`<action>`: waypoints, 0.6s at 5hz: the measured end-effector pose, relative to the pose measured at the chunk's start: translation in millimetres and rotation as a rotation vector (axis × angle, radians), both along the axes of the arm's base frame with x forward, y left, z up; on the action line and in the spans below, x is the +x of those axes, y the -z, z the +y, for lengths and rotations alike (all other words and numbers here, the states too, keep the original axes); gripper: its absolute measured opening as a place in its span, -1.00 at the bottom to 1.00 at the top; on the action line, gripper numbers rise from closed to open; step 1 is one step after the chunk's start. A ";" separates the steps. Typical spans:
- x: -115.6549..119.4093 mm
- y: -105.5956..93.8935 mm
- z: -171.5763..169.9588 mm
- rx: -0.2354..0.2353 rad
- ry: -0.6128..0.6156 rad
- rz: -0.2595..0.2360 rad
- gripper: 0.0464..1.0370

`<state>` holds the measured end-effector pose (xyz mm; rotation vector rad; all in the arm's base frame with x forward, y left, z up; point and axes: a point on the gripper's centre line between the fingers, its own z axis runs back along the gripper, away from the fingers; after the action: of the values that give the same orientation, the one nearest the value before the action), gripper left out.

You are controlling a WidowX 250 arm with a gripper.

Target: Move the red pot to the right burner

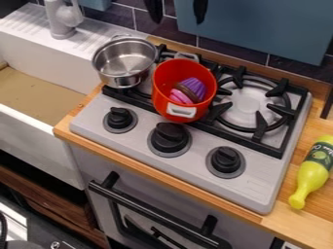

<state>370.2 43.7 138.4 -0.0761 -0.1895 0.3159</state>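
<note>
Can see the red pot (163,87) between the steel pot (118,67) and right burner (250,106), hiding part of the front edge of the grate (260,127). Can't tell the gripper's state.

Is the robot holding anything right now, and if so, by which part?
Nothing is held: the pincer is open at the top edge, and the red pot sits on the stove.

Pots: two, red pot (166,82) plus steel pot (125,56)
Red pot handles (181,111): two
Cupcake (193,87): one
Stove (133,141): one
Burners (250,104): one seen whole; too covered on the left to count further
Knobs (170,137): three
Oven door (156,185): one
Oven handle (155,212): one
Bottle (314,171): one
Counter (311,221): one
Sink (48,151): one
Tap (60,18): one
Gripper (177,22): one
Fingers (200,10): two
</note>
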 end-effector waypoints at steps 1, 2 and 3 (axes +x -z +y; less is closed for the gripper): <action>-2.3 12.1 -2.1 -0.008 -0.011 0.036 0.92; -9.8 29.0 -16.4 -0.017 -0.139 0.080 0.92; -9.5 35.1 -30.6 -0.015 -0.225 0.074 0.92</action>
<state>360.7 13.2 103.3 -0.0578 -0.1224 0.5441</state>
